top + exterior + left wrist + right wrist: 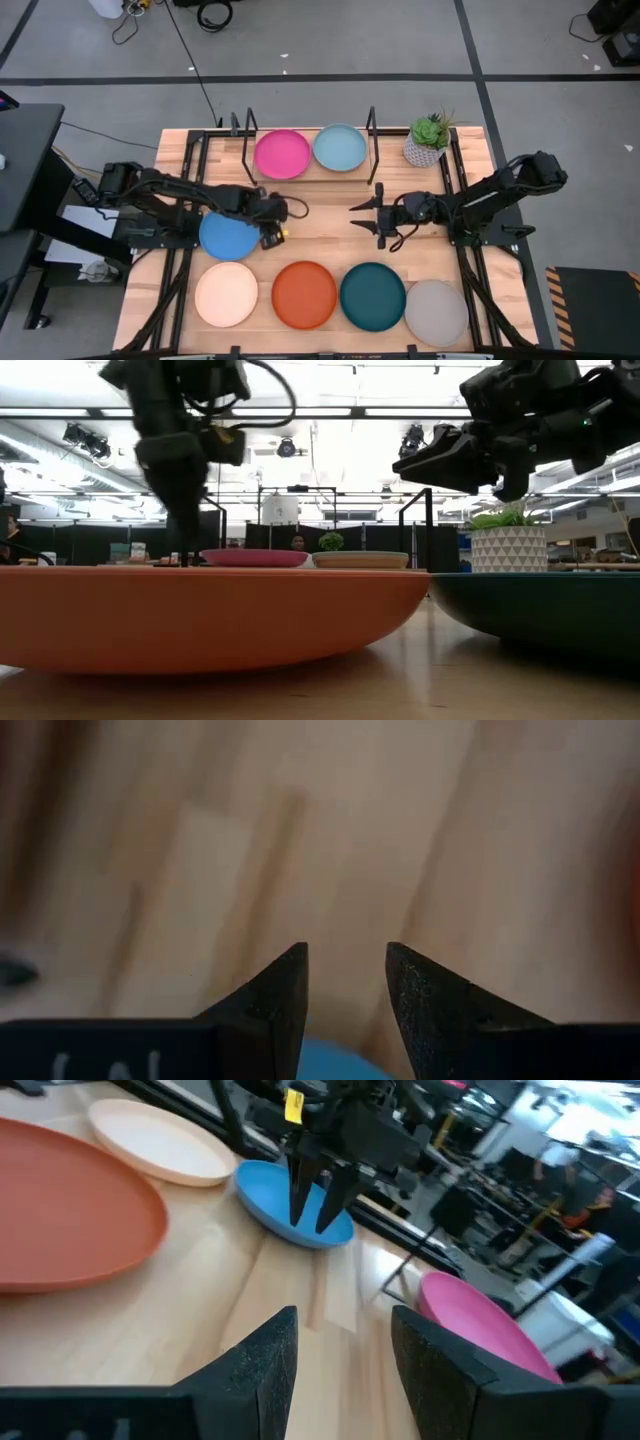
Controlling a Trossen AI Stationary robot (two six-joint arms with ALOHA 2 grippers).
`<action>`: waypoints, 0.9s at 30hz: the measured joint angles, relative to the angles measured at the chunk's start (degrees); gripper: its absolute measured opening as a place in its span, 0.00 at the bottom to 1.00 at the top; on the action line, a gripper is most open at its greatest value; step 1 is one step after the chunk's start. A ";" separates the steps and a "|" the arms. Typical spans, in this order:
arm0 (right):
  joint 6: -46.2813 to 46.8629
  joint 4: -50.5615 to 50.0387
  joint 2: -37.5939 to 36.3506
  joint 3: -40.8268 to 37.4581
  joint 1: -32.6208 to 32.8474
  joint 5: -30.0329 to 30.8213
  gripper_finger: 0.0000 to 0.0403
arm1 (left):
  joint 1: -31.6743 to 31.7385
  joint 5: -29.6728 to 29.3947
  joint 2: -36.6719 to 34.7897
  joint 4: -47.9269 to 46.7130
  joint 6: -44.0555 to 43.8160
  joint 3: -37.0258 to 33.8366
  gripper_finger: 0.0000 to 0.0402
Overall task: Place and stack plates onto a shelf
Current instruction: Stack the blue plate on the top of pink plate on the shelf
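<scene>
The blue plate (228,238) lies flat on the table left of centre. My left gripper (272,228) points down, open, low at that plate's right rim; its wrist view shows blue (330,1066) at the bottom between the fingers. My right gripper (362,215) hovers open above the table's middle, pointing left. The magenta plate (282,154) and light blue plate (340,148) rest side by side on the shelf (310,178). Cream (227,294), orange (304,295), dark teal (372,295) and grey (436,312) plates lie in a row near the front edge. A tan plate shows under the light blue plate. My left gripper comes from above with its fingers (300,1205) pointing down at the blue plate's right rim (335,1235). Bare wood shows between its fingertips. I cannot tell whether a finger touches the rim.
A potted plant (428,140) in a white pot stands at the shelf's right end. Black upright frames (372,125) bound the shelf. Bare wood (320,225) lies between the two grippers. Black arm rails run along both table sides.
</scene>
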 joint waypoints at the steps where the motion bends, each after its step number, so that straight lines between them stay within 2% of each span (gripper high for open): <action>1: -0.08 -0.08 0.00 0.00 -0.60 -1.49 0.42 | -0.92 0.18 0.01 -1.37 -2.09 0.00 0.36; 10: -1.88 0.80 0.00 0.00 -6.05 -11.98 0.42 | -4.60 0.00 0.01 -8.45 -24.27 0.00 0.36; 16: -2.18 1.63 0.00 0.00 -9.31 -20.30 0.42 | -6.01 -0.79 0.03 -10.93 -30.89 1.98 0.36; 21: -1.81 2.11 0.00 0.02 -10.29 -22.79 0.42 | -9.63 -4.26 0.03 -14.95 -34.86 5.78 0.36; 27: -1.55 2.09 0.00 0.02 -10.27 -23.22 0.42 | -12.85 -4.62 0.18 -18.50 -41.27 6.05 0.36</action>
